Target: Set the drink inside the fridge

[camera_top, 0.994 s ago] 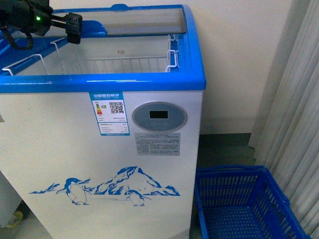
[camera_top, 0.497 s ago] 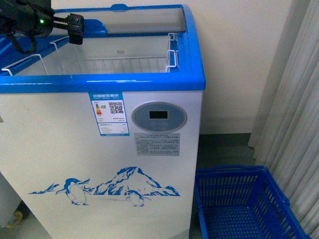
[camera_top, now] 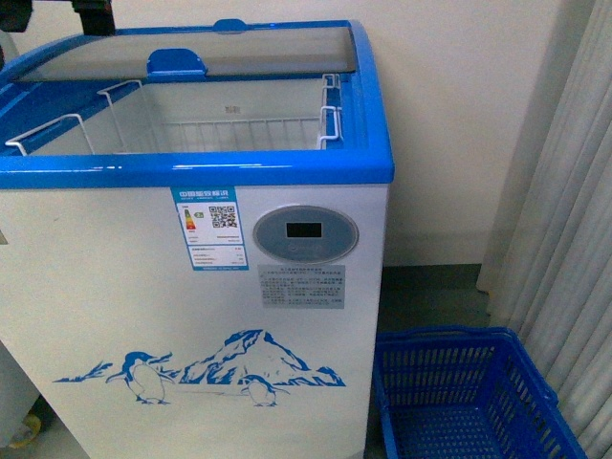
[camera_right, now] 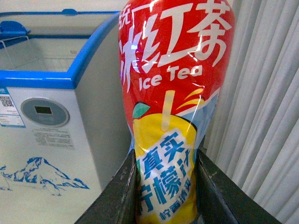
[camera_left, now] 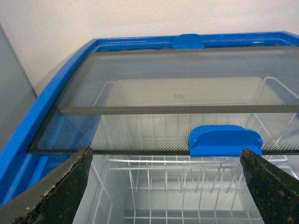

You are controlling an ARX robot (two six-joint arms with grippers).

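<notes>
Above the fridge [camera_top: 191, 287], the left gripper [camera_left: 166, 154] has been raised out of the opening, fingers spread. The drink [camera_right: 175, 93] is clamped by the right gripper [camera_right: 166, 156], outside the fridge; a wire basket [camera_top: 229, 120] is seen inside.

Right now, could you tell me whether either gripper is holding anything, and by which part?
The right gripper is shut on the bottle, gripping the yellow part of its label. The left gripper is open and empty, facing the fridge.
</notes>
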